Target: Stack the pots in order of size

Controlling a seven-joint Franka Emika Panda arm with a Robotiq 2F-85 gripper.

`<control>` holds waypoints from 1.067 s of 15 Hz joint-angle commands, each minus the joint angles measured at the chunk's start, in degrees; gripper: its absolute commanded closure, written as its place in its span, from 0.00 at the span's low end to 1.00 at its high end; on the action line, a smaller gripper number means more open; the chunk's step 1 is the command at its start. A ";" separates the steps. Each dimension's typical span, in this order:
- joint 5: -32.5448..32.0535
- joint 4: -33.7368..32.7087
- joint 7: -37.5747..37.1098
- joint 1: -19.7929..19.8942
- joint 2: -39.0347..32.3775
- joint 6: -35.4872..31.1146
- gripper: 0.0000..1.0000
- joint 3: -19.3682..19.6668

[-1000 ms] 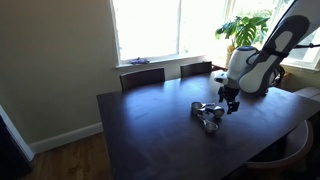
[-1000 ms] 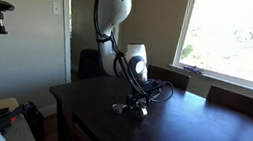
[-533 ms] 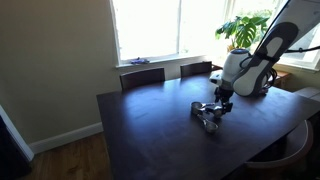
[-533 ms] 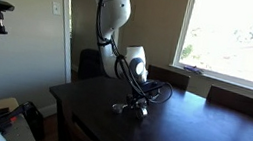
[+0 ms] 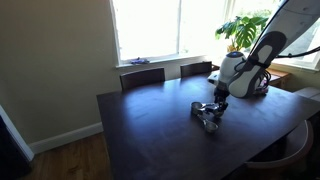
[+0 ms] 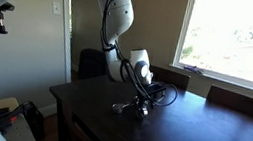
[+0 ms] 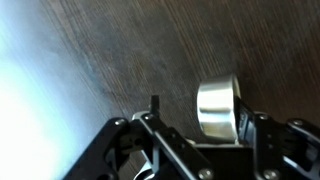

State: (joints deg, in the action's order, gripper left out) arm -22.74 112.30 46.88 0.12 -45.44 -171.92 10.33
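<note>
Worktop (image 5: pixel 150 130): dark wood.
Pots (image 5: pixel 207 113): grouped at worktop centre, apparently unstacked.
Gripper (image 5: pixel 217 102): low over worktop centre.
Fingers (image 7: pixel 248 128): spread, one pot (image 7: pixel 218 108) between, not pinched.
Advice: centre pot between fingers, close squarely on wall, lift vertically.

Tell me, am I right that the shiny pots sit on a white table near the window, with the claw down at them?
No: the table is dark brown wood, not white, as both exterior views show. The shiny pots do sit on it near the window, with the claw down at them.
</note>
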 commanded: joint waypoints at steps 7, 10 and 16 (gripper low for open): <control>-1.83 -2.64 -3.26 0.54 -2.58 3.16 0.87 -0.84; -1.93 -2.66 -3.24 0.71 -2.58 3.39 0.95 -0.95; -0.90 -2.61 -0.41 5.22 -1.01 7.71 0.92 -5.13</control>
State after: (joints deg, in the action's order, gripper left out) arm -23.05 108.78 45.52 2.03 -48.29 -167.70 8.21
